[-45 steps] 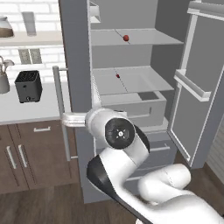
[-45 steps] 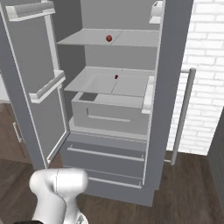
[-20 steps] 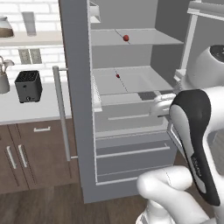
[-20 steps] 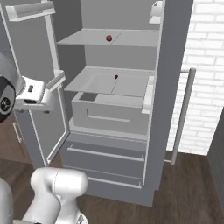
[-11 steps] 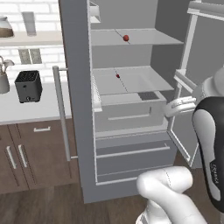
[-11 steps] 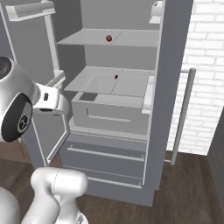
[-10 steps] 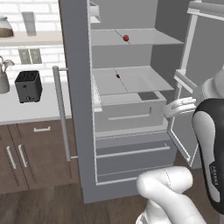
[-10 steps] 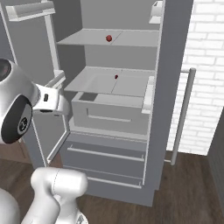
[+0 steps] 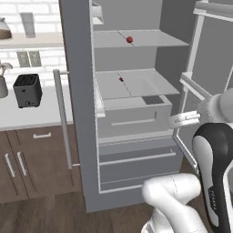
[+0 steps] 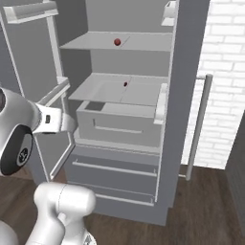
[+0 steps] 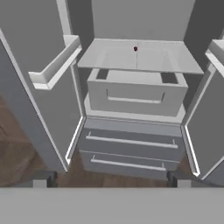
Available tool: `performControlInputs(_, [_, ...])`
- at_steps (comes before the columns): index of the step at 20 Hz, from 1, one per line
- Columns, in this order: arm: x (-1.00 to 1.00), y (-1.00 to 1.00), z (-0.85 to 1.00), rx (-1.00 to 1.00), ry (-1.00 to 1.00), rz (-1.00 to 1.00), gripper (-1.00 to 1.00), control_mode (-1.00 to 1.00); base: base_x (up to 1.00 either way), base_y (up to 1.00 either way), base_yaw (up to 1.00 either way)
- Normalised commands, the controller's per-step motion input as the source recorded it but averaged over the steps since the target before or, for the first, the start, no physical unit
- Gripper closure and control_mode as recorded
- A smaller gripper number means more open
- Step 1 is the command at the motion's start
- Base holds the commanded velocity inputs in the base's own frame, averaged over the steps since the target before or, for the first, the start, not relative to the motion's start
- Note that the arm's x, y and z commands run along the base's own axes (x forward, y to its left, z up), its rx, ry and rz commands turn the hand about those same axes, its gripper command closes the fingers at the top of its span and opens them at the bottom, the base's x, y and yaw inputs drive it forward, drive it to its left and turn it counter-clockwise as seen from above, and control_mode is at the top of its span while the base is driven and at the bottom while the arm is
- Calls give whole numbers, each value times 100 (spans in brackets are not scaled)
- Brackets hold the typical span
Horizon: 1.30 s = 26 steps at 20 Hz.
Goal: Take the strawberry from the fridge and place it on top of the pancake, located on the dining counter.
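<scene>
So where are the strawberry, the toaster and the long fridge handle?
strawberry (image 9: pixel 129 39): left base view, its red middle.
toaster (image 9: pixel 27 89): left base view, its dark front.
fridge handle (image 10: pixel 197 126): right base view, mid-bar.

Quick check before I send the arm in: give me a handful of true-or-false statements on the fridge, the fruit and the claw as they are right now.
1. Both doors of the tall grey fridge stand open. True.
2. The small round red strawberry lies in a lower drawer. False: it sits on the upper pale grey shelf.
3. The claw holds the strawberry. False: its jaws are wide open and empty, facing the fridge from outside.
4. A second, smaller dark red thing lies on the middle shelf. True.
5. The black toaster stands inside the fridge. False: it stands on the white worktop to the left of the fridge.
</scene>
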Motion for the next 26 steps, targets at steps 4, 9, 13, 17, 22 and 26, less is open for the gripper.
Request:
performControlInputs(4, [0, 0, 0, 0, 0, 0, -100, 100, 79, 0, -6])
performControlInputs(9, [0, 0, 0, 0, 0, 0, -100, 100, 99, 0, -1])
performControlInputs(13, [0, 0, 0, 0, 0, 0, -100, 100, 100, -2, 0])
performControlInputs(17, [0, 0, 0, 0, 0, 0, -100, 100, 99, -9, 0])
performControlInputs(22, [0, 0, 0, 0, 0, 0, -100, 100, 56, -18, -1])
performControlInputs(26, [-4, -2, 98, 0, -5, -7, -100, -100, 0, 0, 0])
